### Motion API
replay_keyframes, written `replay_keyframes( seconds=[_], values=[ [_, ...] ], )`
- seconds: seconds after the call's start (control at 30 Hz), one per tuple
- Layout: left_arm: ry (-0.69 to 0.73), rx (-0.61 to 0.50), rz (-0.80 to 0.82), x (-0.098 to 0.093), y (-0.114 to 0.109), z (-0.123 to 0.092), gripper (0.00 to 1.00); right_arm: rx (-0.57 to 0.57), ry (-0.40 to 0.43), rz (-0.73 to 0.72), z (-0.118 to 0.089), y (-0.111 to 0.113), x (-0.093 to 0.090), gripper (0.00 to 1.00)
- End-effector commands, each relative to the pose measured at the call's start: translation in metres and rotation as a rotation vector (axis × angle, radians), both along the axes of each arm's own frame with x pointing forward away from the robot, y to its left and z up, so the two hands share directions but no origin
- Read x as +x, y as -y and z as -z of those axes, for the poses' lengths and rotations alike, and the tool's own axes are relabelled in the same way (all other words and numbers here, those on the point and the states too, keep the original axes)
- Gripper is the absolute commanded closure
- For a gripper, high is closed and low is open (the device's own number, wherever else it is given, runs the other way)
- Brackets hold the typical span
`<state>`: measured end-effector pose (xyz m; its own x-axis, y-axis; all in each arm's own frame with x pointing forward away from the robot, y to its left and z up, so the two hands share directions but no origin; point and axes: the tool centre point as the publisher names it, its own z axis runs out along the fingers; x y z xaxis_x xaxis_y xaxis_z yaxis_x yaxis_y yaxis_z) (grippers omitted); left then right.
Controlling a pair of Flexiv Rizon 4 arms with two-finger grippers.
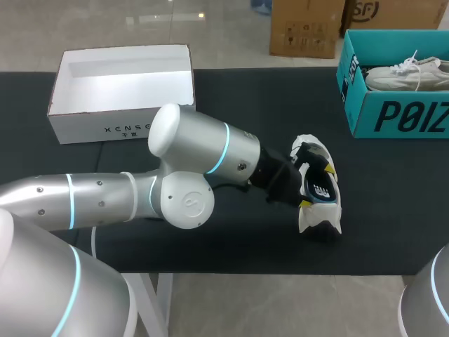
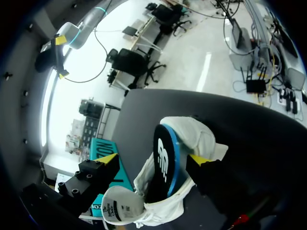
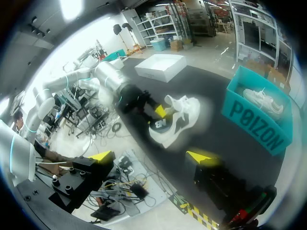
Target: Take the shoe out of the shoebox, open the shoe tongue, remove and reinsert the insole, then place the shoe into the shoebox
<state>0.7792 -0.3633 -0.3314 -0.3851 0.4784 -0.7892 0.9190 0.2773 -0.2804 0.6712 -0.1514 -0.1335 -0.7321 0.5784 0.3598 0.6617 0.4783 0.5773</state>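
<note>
Head view first: my silver left arm (image 1: 105, 196) comes in from the left edge and reaches past the middle of the black table (image 1: 231, 98). My left gripper (image 1: 316, 186) is at the white fabric shoe with dark panels (image 1: 319, 217), which lies on the table at centre right, outside both boxes. A black insole with a blue edge (image 1: 319, 189) shows in the shoe's mouth. An open white cardboard shoebox (image 1: 119, 116) sits upper left, and an open teal shoebox (image 1: 393, 116) sits upper right with a second white shoe (image 1: 400, 74) inside. My right arm (image 1: 429, 295) only shows in the bottom right corner. Left wrist view now: the left gripper (image 2: 153, 158) is spread wide with the shoe (image 2: 192, 136) between its fingers. The insole (image 2: 165, 160) lies logo side up there. One finger (image 2: 211, 172) is against the shoe's side, and I can't confirm that the other touches. Right wrist view: my right gripper (image 3: 151, 155) hangs off the table's near edge, fingers wide, holding nothing. Ahead of it lies the shoe (image 3: 180, 115) with the left gripper (image 3: 158, 111) on it. The teal shoebox (image 3: 259, 122) is beside that, and the white shoebox (image 3: 160, 67) is beyond.
</note>
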Motion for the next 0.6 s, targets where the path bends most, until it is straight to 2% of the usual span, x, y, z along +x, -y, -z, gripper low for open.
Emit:
replay_keyframes(
  seconds=[0.03,0.13,0.2,0.27,0.4,0.43,0.47,0.5,0.6],
  values=[
    [0.002,0.013,-0.007,-0.0053,-0.0090,-0.0064,0.01,-0.002,-0.002,0.000,0.0003,0.0001,0.0007,0.00],
    [-0.006,0.004,-0.008,-0.0077,-0.0054,-0.0043,0.29,-0.002,-0.002,0.000,0.0003,0.0001,0.0007,0.00],
    [-0.009,-0.002,-0.008,-0.0089,-0.0040,-0.0041,0.52,-0.002,-0.002,0.000,0.0003,0.0001,0.0007,0.00],
    [-0.010,-0.006,-0.006,-0.0108,-0.0029,-0.0046,0.57,-0.002,-0.002,0.000,0.0003,0.0001,0.0007,0.00],
    [-0.015,-0.010,-0.003,-0.0114,-0.0028,-0.0026,0.75,-0.002,-0.002,0.000,0.0003,0.0001,0.0007,0.00],
    [-0.016,-0.010,-0.001,-0.0115,-0.0029,-0.0026,0.83,-0.002,-0.002,0.000,0.0003,0.0001,0.0007,0.00],
    [-0.016,-0.010,0.000,-0.0117,-0.0029,-0.0028,0.97,-0.002,-0.002,0.000,0.0003,0.0001,0.0007,0.00],
    [-0.016,-0.010,0.001,-0.0118,-0.0029,-0.0029,1.00,-0.002,-0.002,0.000,0.0003,0.0001,0.0007,0.00],
    [-0.016,-0.009,0.007,-0.0121,-0.0021,-0.0018,1.00,-0.002,-0.002,0.000,0.0003,0.0001,0.0007,0.00]
  ],
)
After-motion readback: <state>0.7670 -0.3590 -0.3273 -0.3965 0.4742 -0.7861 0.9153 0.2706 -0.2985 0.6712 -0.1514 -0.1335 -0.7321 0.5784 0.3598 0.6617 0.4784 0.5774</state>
